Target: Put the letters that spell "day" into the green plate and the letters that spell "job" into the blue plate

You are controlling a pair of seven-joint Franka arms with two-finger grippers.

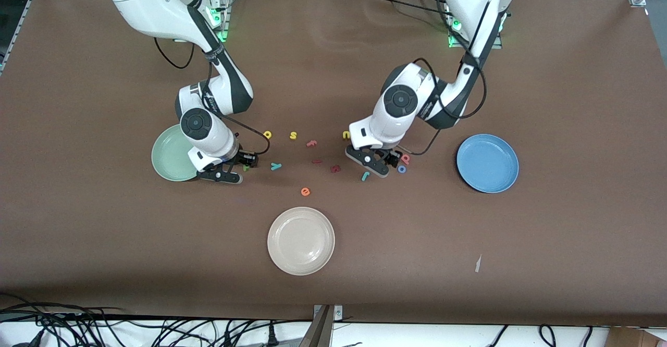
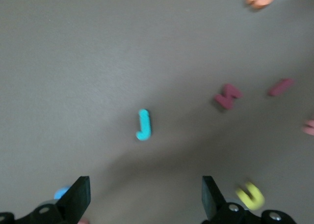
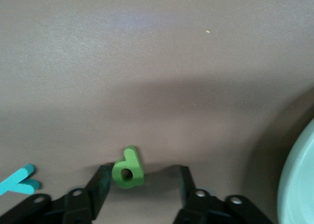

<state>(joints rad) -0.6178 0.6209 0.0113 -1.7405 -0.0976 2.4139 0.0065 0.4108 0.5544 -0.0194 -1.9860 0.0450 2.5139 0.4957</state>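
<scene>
The green d [image 3: 127, 171] lies on the table between the fingers of the right gripper [image 3: 142, 182], touching one finger [image 3: 100, 182] while a gap shows at the other; the jaws stand partly open around it and do not grip it. It sits just beside the green plate [image 1: 165, 154], low over the table. The light blue y [image 1: 275, 166] lies near the d, toward the left arm's end. The yellow a [image 1: 268, 134] lies farther from the front camera than the y.

The teal j [image 2: 143, 125] lies flat on the table near the left gripper [image 2: 146, 197], whose jaws are wide open and hold nothing. This gripper hangs well above the table. The blue o [image 1: 402, 169] and the pinkish-red b [image 1: 405, 158] lie just beside it, toward the blue plate [image 1: 487, 162], which holds no letters.

Between the two grippers lie a yellow s [image 1: 293, 135], a pink f [image 1: 311, 143], a yellow u [image 1: 346, 135] and two dark red letters [image 1: 335, 169]. An orange e [image 1: 305, 191] lies nearer the front camera, and a cream plate [image 1: 300, 240] nearer still.
</scene>
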